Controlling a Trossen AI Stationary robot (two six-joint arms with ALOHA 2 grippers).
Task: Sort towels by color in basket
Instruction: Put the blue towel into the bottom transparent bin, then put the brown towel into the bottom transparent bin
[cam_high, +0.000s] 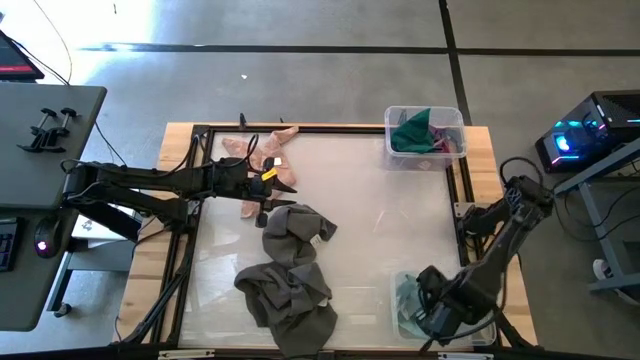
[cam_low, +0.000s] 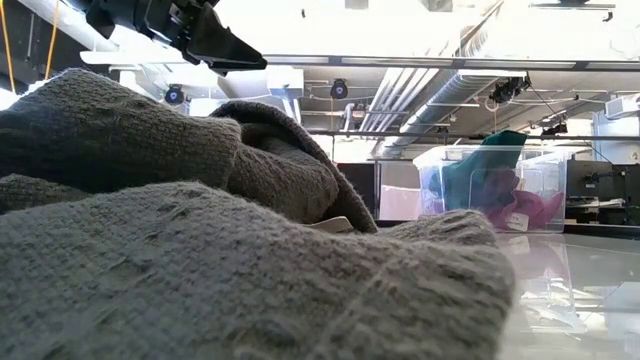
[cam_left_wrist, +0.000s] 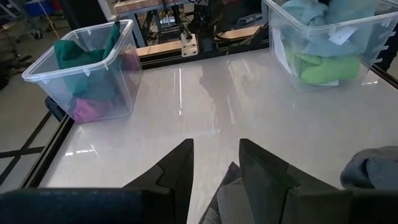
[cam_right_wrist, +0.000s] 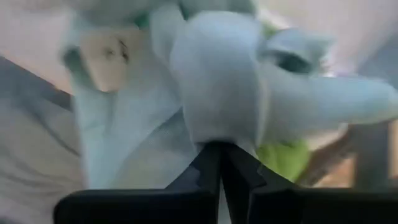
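Note:
Dark grey towels (cam_high: 290, 270) lie heaped on the table's near middle and fill the low view (cam_low: 200, 250). Peach-pink towels (cam_high: 262, 150) lie at the far left. My left gripper (cam_left_wrist: 216, 163) hovers open above the grey heap's far end, level with nothing between its fingers. My right gripper (cam_right_wrist: 219, 163) points down, shut, over the near right basket (cam_high: 398, 290), which holds pale mint towels (cam_right_wrist: 217, 81) and a lime green one (cam_right_wrist: 287, 158). The far right basket (cam_high: 455, 118) holds dark green (cam_high: 412, 130) and magenta towels. My right gripper's shut fingertips stand right at a bulge of the pale mint towel (cam_right_wrist: 214, 134) in the basket, coming from above. The picture is blurred, and I cannot tell whether they touch it or have any cloth between them.
A black frame (cam_high: 190, 200) runs round the glossy table top. The stretch between the grey heap and the two baskets (cam_left_wrist: 205, 93) is bare. A grey side table with clamps (cam_high: 50, 125) stands off the left edge.

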